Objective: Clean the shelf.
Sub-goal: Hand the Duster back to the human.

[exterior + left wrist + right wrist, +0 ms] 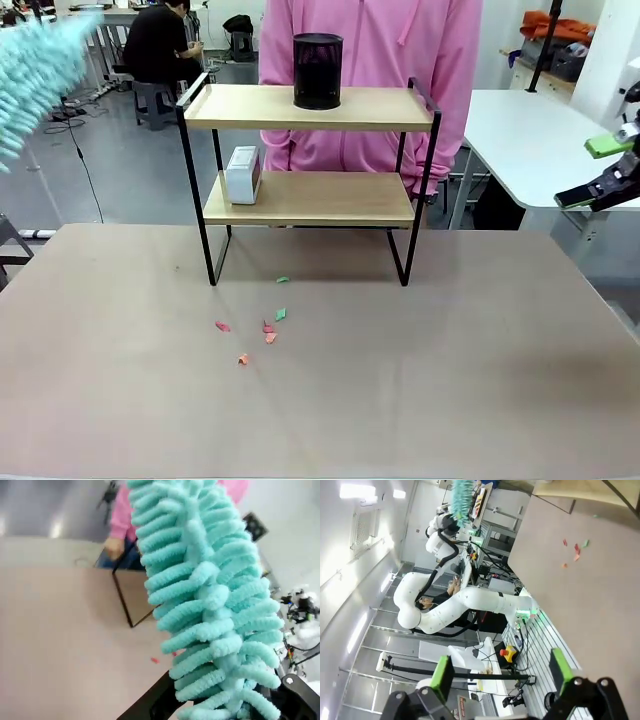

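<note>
Counting: one two-tier wood-and-black-frame shelf (310, 190) at table (450, 380) far-centre; left claw (220, 705) pinching one teal fluffy duster (210, 605) far-left of it; right claw (600, 170) spread, far-right.

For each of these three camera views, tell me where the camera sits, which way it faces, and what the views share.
Front view: fixed between the arms, facing across the tabletop at the shelf and the person in pink; the right gripper shows at the right edge.
Left wrist view: on the left arm, looking along the teal duster down at the shelf's corner and the person's hand.
Right wrist view: on the right arm, rolled sideways, looking past the open right gripper at the left arm.
Shared: the duster, tabletop and paper scraps.
</note>
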You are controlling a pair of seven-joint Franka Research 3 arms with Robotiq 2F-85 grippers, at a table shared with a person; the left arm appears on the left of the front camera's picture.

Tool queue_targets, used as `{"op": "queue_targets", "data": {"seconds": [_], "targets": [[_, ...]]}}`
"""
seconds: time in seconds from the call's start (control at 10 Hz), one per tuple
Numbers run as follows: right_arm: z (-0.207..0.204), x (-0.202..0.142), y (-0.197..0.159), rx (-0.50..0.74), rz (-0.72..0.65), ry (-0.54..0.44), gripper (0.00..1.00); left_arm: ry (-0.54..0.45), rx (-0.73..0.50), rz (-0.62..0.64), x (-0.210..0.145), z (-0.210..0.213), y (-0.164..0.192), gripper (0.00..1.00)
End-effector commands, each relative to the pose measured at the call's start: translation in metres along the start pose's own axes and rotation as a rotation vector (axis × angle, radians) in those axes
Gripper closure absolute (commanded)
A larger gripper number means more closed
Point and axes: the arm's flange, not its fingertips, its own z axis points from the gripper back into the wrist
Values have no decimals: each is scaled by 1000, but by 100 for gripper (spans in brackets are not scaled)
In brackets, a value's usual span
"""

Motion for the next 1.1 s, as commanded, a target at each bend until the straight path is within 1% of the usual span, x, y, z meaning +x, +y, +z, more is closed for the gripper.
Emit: {"op": "queue_targets", "data": {"seconds": [0.0,0.1,0.2,1.0], "targets": [[4,0,0,-6,19,18,0,47,3,171,-29,-38,15,100],[4,0,0,-6,19,18,0,96,20,241,-31,-43,23,100],[4,0,0,-6,19,18,0,34,21,95,-4,-19,21,100],[4,0,0,-6,19,18,0,34,21,95,-4,-19,21,100]]}}
